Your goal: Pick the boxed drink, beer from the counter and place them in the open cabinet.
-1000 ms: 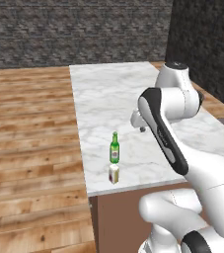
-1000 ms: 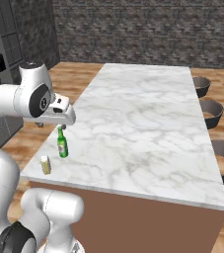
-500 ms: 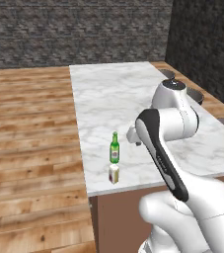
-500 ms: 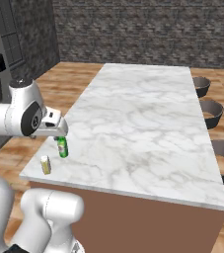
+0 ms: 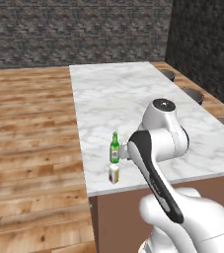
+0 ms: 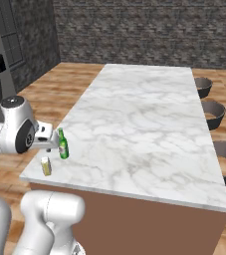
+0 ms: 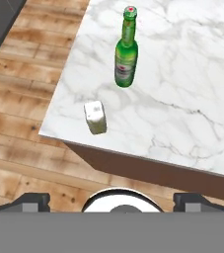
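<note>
Beer [image 7: 126, 52]: slim green glass beside boxy carton [image 7: 95, 117].

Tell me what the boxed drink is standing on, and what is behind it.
The boxed drink stands on the marble counter near its front corner. Behind it, apart, the beer stands upright. The carton hides the marble directly beneath it.

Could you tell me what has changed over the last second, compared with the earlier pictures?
The arm has swung down: the gripper has dropped from above the beer to about its level, just beside it. The jaws stand open, holding nothing. The beer and the boxed drink have stayed upright in their places near the corner of the counter.
</note>
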